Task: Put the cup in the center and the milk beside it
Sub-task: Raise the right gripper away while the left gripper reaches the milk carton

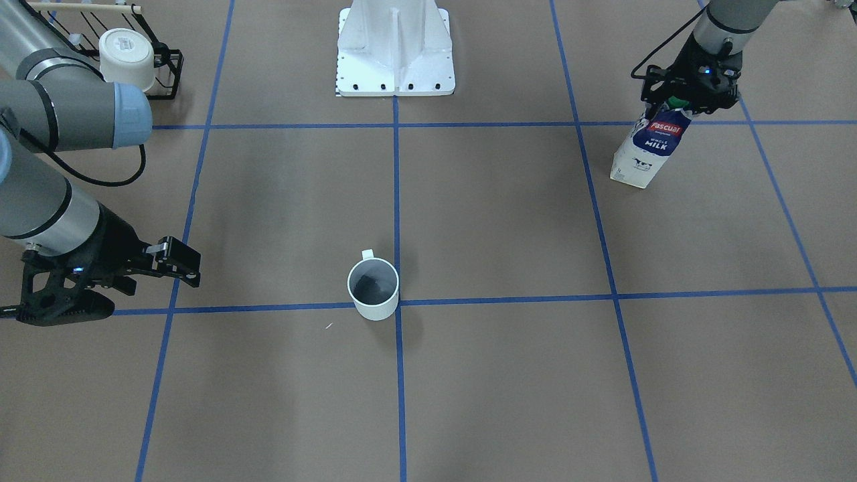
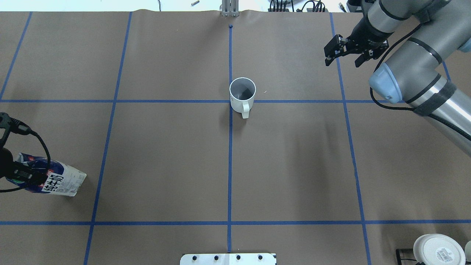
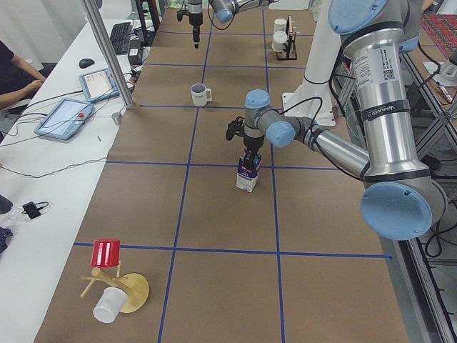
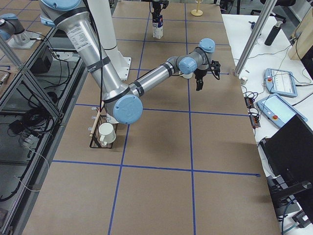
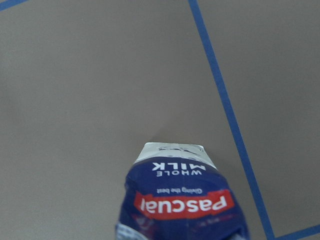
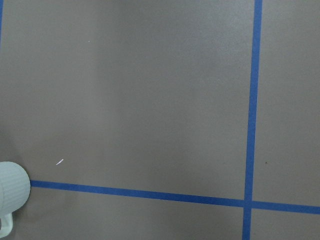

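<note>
At overhead mid-frame the plain white cylindrical mug [image 2: 242,96] sits touching the blue tape crossing [image 2: 229,101], step 1 of 2 looks done; right gripper [image 2: 341,62] hangs spread, empty, upper right; left gripper [image 1: 677,102] clamps the tall navy-and-white milk carton [image 2: 60,181], well apart at lower left, not yet beside it.

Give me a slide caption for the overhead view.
The cup stands at the central tape crossing; left gripper grips the milk by its top, right gripper hovers open.

One plain cup [image 1: 373,288], two rack mugs [image 3: 280,25] [image 3: 278,44], one milk carton [image 1: 647,150], two robot arms [image 1: 40,201] [image 1: 726,17], one red cup [image 3: 106,252]
</note>
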{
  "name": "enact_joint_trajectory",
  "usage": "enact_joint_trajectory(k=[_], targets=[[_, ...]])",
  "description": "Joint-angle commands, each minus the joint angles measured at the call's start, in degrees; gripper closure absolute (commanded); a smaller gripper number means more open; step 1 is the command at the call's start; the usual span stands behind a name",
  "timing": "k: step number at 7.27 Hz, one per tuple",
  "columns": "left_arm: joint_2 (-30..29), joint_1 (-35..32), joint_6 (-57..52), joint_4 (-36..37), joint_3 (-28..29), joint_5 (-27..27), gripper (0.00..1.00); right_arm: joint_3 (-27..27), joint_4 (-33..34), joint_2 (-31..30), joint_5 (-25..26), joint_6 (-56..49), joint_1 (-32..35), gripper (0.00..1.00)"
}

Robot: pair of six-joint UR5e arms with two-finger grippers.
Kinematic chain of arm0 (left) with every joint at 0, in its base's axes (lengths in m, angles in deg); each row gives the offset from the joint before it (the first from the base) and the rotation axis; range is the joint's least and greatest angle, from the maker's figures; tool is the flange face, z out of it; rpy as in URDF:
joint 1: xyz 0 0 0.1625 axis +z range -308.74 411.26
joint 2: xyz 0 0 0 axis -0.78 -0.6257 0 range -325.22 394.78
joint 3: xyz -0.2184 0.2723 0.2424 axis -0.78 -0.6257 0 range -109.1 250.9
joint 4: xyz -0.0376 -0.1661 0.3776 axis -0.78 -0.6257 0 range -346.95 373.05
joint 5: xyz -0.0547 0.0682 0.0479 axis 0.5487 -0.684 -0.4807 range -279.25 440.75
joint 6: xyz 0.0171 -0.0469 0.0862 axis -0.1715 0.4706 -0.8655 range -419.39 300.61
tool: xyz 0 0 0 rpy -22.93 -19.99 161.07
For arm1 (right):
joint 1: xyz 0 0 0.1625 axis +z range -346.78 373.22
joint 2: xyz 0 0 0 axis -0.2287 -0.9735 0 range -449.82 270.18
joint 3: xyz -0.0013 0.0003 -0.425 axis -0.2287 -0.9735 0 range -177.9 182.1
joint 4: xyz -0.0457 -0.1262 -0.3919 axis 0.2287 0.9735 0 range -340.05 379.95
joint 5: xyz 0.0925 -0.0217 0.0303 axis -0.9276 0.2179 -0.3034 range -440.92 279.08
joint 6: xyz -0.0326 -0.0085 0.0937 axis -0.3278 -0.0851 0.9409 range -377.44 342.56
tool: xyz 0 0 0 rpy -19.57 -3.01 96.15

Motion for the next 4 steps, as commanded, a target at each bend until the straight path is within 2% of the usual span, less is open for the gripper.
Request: enact_joint_trajectory(k=[1, 3, 4], targets=[[-0.1, -0.6, -0.1, 0.1, -0.4, 0.1, 1.0, 0.4, 0.1, 0.0, 0.0, -0.1, 0.1, 0.0], [-1.3, -2.4, -0.1, 0.6, -1.5, 1.5, 1.0, 0.6, 0.1, 0.0, -0.1, -0.1, 0.1, 0.0], [-5.0, -4.2, -0.1, 3.2, -0.8, 4.1, 1.0, 0.8, 0.1, -0.1, -0.7, -0.1, 0.3, 0.0]])
